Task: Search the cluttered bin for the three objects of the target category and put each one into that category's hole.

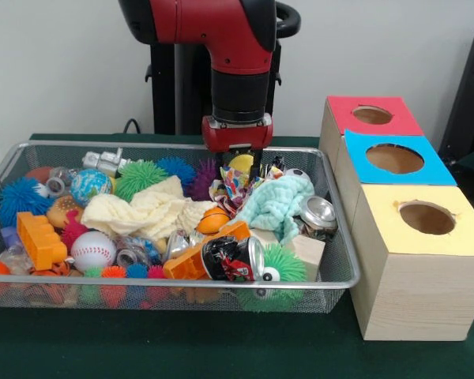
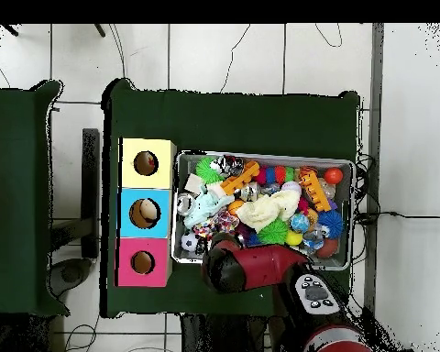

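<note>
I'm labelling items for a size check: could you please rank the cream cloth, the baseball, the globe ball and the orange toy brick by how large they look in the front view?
1. Cream cloth, clearly largest.
2. Orange toy brick and baseball look about alike; both sit near the camera, so I won't rank them.
3. Globe ball looks slightly smaller, but it lies farther back and is partly hidden.

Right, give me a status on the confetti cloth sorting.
Nothing looks delivered: the yellow-topped box's hole shows no cloth. In hand: the gripper is down over the confetti cloth in the wire bin, beside the mint-green cloth; a grasp can't be confirmed. Left: lift it, drop it in, then find the others, not visible now.
</note>
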Action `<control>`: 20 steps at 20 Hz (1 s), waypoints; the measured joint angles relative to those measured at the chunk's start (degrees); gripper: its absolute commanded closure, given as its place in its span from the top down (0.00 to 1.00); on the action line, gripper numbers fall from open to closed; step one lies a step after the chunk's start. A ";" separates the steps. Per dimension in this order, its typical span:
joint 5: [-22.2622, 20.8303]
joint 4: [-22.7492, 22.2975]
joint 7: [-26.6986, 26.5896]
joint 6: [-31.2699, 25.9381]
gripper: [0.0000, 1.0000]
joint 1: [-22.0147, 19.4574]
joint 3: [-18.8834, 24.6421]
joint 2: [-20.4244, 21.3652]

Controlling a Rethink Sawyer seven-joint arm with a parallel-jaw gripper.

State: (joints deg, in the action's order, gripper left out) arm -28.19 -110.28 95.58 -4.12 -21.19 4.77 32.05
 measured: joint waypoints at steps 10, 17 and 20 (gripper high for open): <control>-0.80 -0.02 0.00 4.70 1.00 0.94 -2.20 -0.03; -0.80 0.00 0.00 6.61 1.00 1.81 -2.70 -0.44; -0.80 0.03 0.00 7.19 1.00 2.34 -2.73 -0.77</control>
State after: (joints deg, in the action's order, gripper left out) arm -28.99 -110.25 95.58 3.07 -18.84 2.04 31.28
